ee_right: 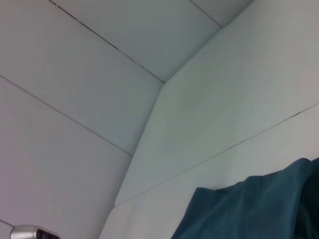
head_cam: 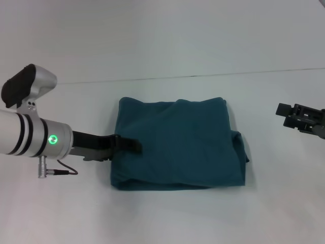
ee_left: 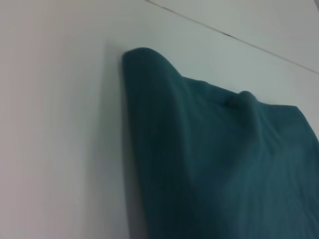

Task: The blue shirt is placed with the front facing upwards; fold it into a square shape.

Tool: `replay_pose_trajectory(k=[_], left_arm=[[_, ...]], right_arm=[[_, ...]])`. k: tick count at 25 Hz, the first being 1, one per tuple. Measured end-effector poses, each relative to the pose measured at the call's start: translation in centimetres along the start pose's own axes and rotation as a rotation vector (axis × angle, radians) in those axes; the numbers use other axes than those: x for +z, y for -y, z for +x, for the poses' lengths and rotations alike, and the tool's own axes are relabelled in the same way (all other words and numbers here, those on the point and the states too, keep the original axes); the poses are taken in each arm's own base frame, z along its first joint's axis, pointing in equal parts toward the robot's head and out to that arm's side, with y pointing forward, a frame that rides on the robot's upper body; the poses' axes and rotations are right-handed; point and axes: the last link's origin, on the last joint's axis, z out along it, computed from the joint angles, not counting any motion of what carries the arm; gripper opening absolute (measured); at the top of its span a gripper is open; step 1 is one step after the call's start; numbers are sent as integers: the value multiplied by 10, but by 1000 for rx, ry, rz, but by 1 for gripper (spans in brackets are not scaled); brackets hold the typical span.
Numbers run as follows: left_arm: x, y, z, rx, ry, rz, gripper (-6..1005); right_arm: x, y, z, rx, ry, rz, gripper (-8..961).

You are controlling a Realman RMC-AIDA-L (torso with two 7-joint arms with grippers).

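Head view: the blue shirt (head_cam: 175,145) lies folded into a roughly square bundle at the middle of the white table (head_cam: 162,218), plain teal fabric uppermost; no lettering, label or tag can be read on any exposed face; a small flap of cloth juts from the bundle's right edge. The left gripper (head_cam: 129,145) reaches in low from the robot's left, its dark fingers (head_cam: 133,145) lying on the shirt's left edge; whether the jaws are together or pinching cloth cannot be told. The right gripper (head_cam: 292,114) hangs well apart from the shirt at the right border of the view; the state of its jaws cannot be told either. Left wrist view: the shirt's folded edge (ee_left: 149,124) rises in a soft ridge off the table (ee_left: 60,124); right wrist view: one teal corner (ee_right: 254,209) against the table (ee_right: 224,119).
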Motion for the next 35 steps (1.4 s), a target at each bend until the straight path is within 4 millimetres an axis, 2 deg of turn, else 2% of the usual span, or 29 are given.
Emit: replay_pose_trajectory(k=[6, 17, 24, 27, 35], left_arm=[[0, -6, 1, 3, 21, -18, 787], [0, -5, -2, 2, 35, -22, 389], [-3, -11, -8, 9, 82, -53, 234], [-14, -9, -16, -8, 83, -71, 168], [-53, 17, -43, -101, 57, -81, 120]], right_arm=[[-1, 0, 0, 6, 15, -5, 945], [-1, -1, -1, 15, 24, -12, 945], [-2, -1, -1, 21, 34, -13, 945], [-2, -1, -2, 22, 35, -12, 945], [1, -1, -2, 31, 43, -19, 945]])
